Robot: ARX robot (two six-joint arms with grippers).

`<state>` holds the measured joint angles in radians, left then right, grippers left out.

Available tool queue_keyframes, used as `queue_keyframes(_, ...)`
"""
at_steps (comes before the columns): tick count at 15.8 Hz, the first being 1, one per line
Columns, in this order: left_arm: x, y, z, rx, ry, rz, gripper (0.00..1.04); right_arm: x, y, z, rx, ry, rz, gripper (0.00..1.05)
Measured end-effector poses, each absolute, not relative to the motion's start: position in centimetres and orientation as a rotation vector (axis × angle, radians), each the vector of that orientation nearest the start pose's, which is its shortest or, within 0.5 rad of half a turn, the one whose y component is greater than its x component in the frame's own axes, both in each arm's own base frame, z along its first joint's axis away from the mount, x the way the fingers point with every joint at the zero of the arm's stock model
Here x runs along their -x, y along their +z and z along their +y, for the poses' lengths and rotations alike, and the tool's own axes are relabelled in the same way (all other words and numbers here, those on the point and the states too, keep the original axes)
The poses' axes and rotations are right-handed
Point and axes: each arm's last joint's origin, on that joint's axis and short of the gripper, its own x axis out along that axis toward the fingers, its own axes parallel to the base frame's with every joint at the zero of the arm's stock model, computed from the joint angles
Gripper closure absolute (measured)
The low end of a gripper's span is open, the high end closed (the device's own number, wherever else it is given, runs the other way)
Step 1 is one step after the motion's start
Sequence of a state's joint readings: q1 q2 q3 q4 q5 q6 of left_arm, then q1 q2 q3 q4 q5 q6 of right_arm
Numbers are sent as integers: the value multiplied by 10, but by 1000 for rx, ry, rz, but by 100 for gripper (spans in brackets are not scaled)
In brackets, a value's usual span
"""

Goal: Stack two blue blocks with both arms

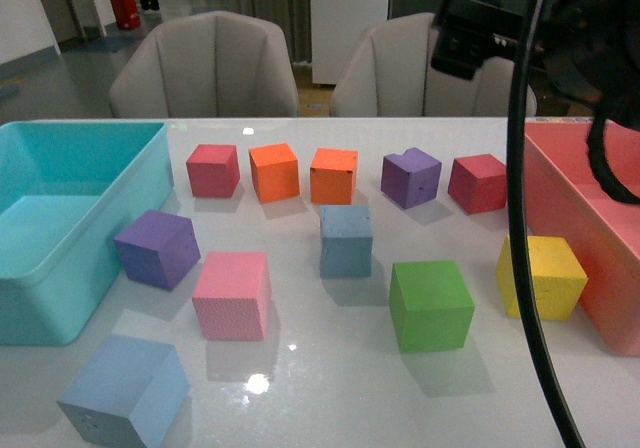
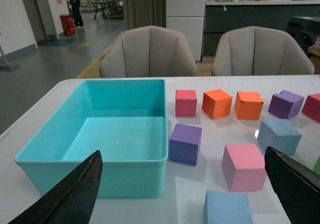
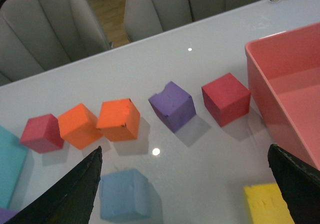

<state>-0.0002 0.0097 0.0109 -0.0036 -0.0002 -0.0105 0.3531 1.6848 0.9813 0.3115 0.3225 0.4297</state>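
Blue blocks two: centre block (image 1: 345, 240), near block (image 1: 125, 390); left fingers (image 2: 75, 199), right fingers (image 3: 75, 199) spread, empty.

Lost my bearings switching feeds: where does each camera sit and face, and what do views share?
Front: on the body, facing across the table to the chairs; right arm shows upper right.
Left wrist: low, facing the turquoise bin; open left gripper frames it.
Right wrist: higher, tilted down toward the pink bin; open right gripper frames it.
Shared: the middle blue block, in all three.
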Motion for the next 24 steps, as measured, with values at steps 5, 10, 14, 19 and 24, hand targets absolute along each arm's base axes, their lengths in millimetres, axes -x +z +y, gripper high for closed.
queue_keyframes(5,-98,166,0,10,0,2,7,-242,199,52,-92,-9,29,43)
queue_keyframes(10,-98,166,0,10,1,2,7,-135,178,-1,-5,-13,23,103)
queue_keyframes(14,-98,166,0,10,0,2,7,-124,174,0,-5,-2,-10,103)
queue_keyframes(19,-98,166,0,10,0,2,7,-115,170,0,-5,-3,-10,103)
queue_keyframes(24,-98,166,0,10,0,2,7,-109,170,0,-5,-3,-11,103)
